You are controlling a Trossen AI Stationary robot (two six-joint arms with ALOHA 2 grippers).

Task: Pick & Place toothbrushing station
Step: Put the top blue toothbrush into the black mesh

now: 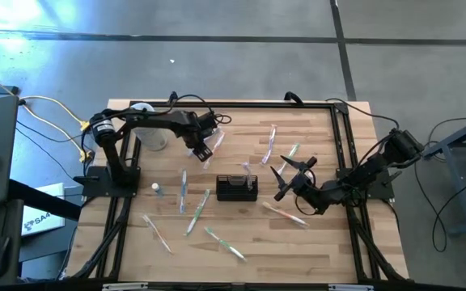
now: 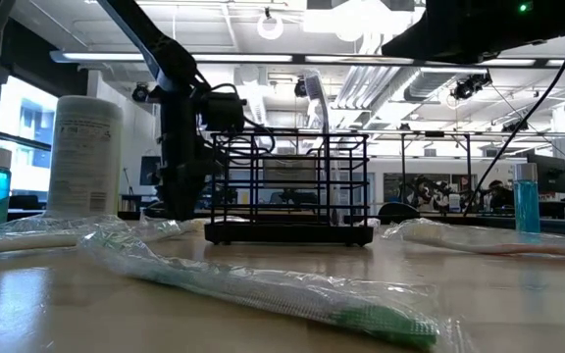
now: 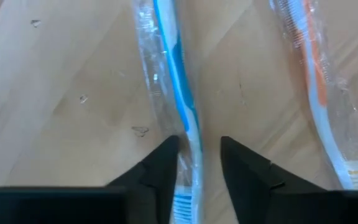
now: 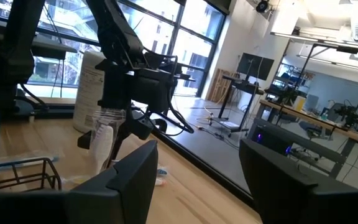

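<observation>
Left gripper [image 1: 203, 150] low over counter [image 1: 314, 242], rear-left of centre; fingers [image 3: 160, 168] apart, straddling wrapped blue toothbrush [image 3: 176, 93], not yet clamped, likely lined up along handle for pinch. Orange-handled brush [image 3: 319, 87] lies just beside, outside grip. Toothbrushing station [image 1: 237, 188] stands upright mid-counter, between both arms, one brush already standing inside. Right gripper [image 1: 291, 174] hovers just right of station, fingers apart, empty, probably waiting.

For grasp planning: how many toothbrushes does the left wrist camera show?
2. A blue toothbrush lies between the fingers of the left gripper; an orange toothbrush lies beside it. More may lie outside.
</observation>
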